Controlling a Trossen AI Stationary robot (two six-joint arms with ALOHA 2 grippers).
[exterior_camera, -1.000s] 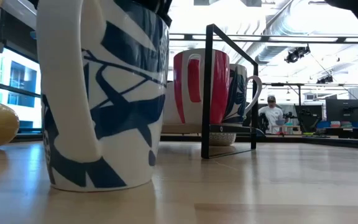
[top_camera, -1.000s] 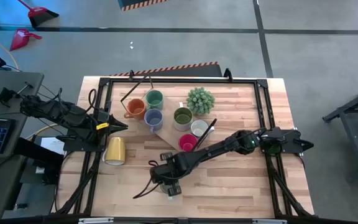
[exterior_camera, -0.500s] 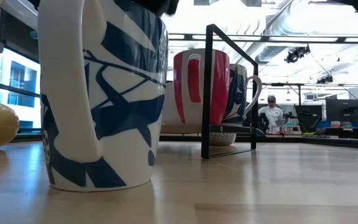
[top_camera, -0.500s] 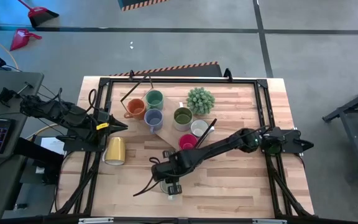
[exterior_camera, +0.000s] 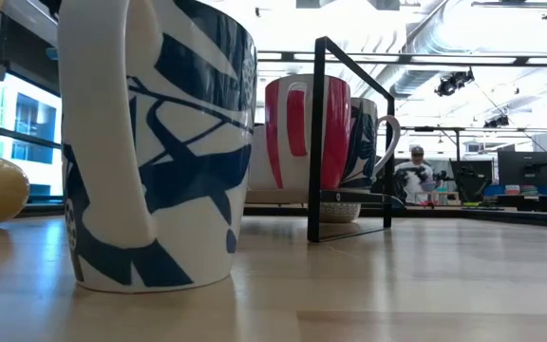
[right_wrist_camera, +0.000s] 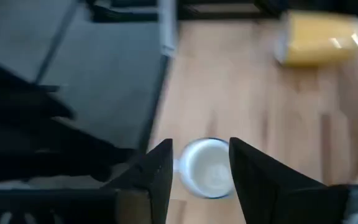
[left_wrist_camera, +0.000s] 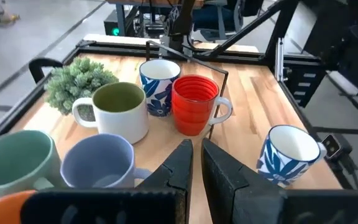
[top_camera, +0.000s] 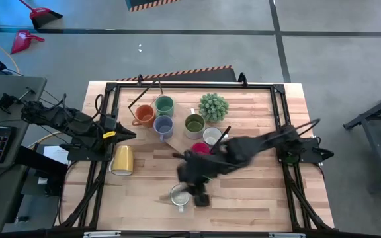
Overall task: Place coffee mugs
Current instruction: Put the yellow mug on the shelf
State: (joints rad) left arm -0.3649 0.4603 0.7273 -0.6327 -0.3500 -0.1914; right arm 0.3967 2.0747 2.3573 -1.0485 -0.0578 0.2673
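Right pincer has let go and lifted off the blue-patterned white mug, now upright on the surface. Retreat straight upward, fingers spread, avoiding the rim.

In the high view, bare counter lay open across the lower right and lower left of the frame. A white mug stood alone at lower centre. The mug cluster, plant and a yellow mug on its side crowded the upper middle and left.
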